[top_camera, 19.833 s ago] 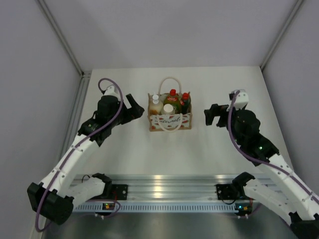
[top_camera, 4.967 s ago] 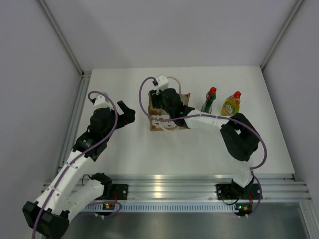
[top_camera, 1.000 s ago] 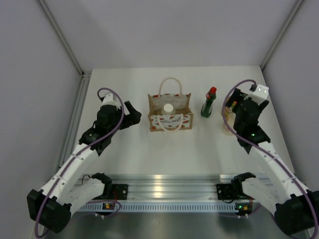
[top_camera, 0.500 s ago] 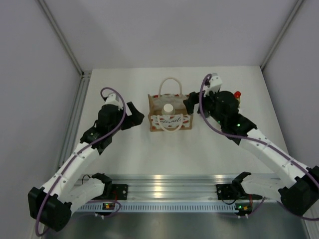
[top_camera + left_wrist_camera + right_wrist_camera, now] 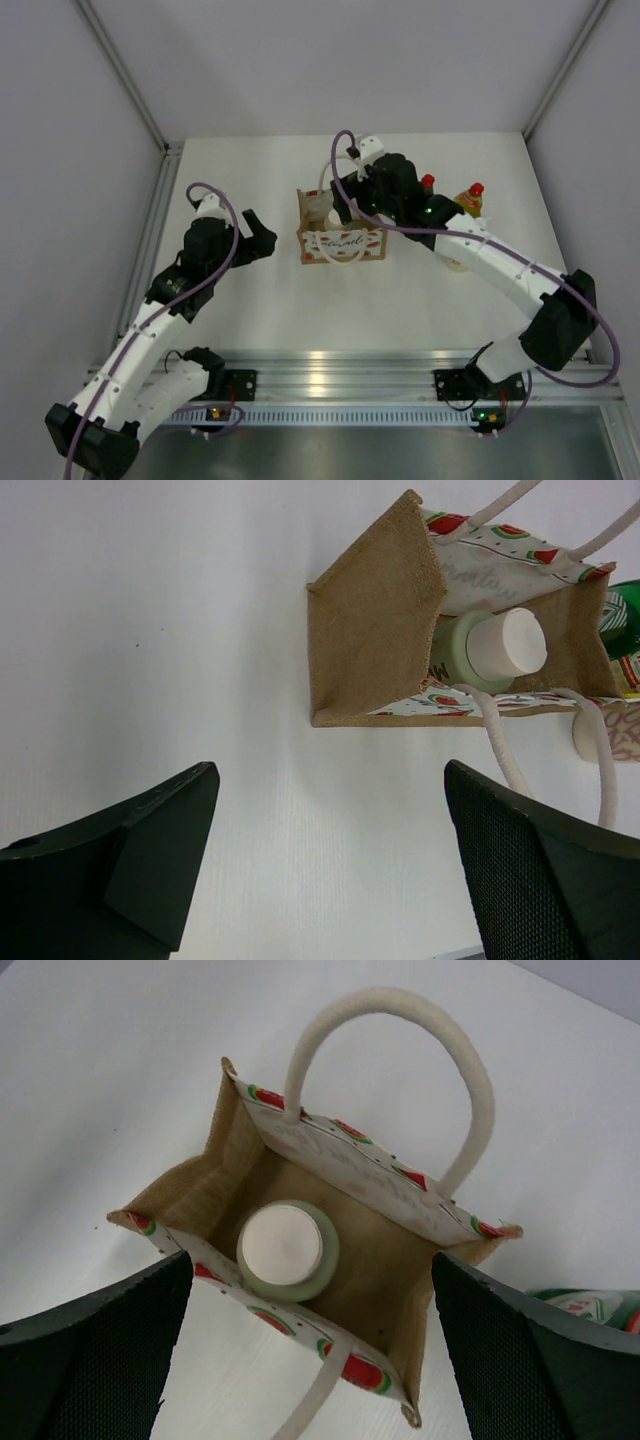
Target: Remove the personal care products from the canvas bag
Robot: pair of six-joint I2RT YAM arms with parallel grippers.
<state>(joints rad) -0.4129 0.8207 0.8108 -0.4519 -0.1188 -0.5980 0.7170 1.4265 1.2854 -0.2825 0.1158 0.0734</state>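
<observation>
- Plain grey walls close in a white table (image 5: 300,300), and a metal rail (image 5: 330,365) runs along the bottom of the overhead view where both arms are bolted
- Just above the middle of that view the canvas bag (image 5: 341,243) stands upright, mouth open, with its rope handles (image 5: 400,1020) arching over it
- Two products are already out: the dark green bottle (image 5: 427,182) and the yellow-green bottle (image 5: 468,200), both red-capped, stand on the table to the right of the bag, largely hidden behind the right arm (image 5: 500,270)
- A pale shape (image 5: 455,264) peeks out below that arm's forearm; it may be a third product set down, but too little shows to tell
- One item is clearly left inside: the pale cylinder (image 5: 283,1250), white cap up, stands in the lower left corner of the bag as the right wrist view shows it, and the rest of the bag floor looks bare
- The right claw (image 5: 312,1278) hangs directly over the bag mouth, fingers spread wide to either side of the frame, grasping nothing
- The left claw (image 5: 330,850) is likewise released and empty, near the bag's left end without touching it
- Judged from this, the task is mostly done and the last removal is in hand
- That removal calls for a straight descent between the bag walls to clench on the white cap
- The tight interior and the handle loops beside the opening look like the likeliest places to snag or to drag the bag along
</observation>
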